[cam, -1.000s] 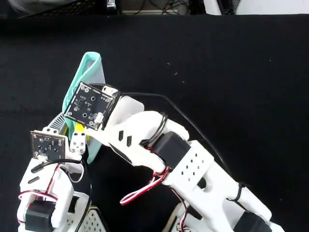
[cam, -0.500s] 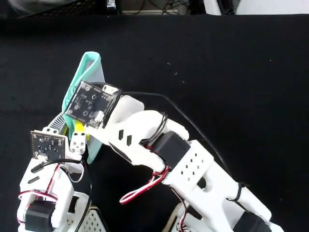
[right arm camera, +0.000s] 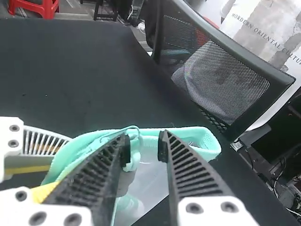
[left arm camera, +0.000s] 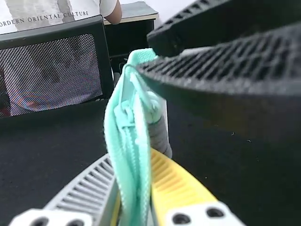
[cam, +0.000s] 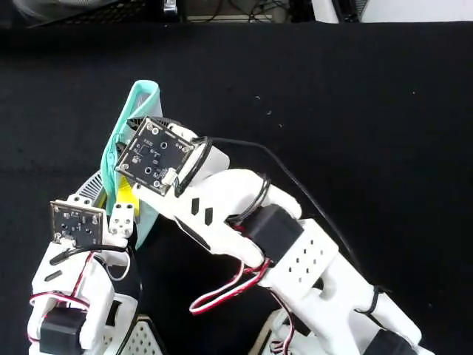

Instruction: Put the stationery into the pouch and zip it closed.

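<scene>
White shells [cam: 314,260] over black servos [cam: 272,229]; red-and-white wires [cam: 222,288] loop at six o'clock; bare camera boards [cam: 154,157] show corner screws; the left gripper [left arm camera: 134,159] has one yellow, one grey ribbed finger.

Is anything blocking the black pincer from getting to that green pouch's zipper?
Nothing visible does. The right pincer is already right at the pouch, at its zipper edge, with its black fingers apart. The left pincer clamps the pouch's other end, out of the way.

Count: one mint pouch [cam: 140,100]. Two hands on it, left hand [left arm camera: 134,181] and right hand [right arm camera: 143,141]. One black bench [cam: 369,111]. One mesh chair [right arm camera: 211,80].
</scene>
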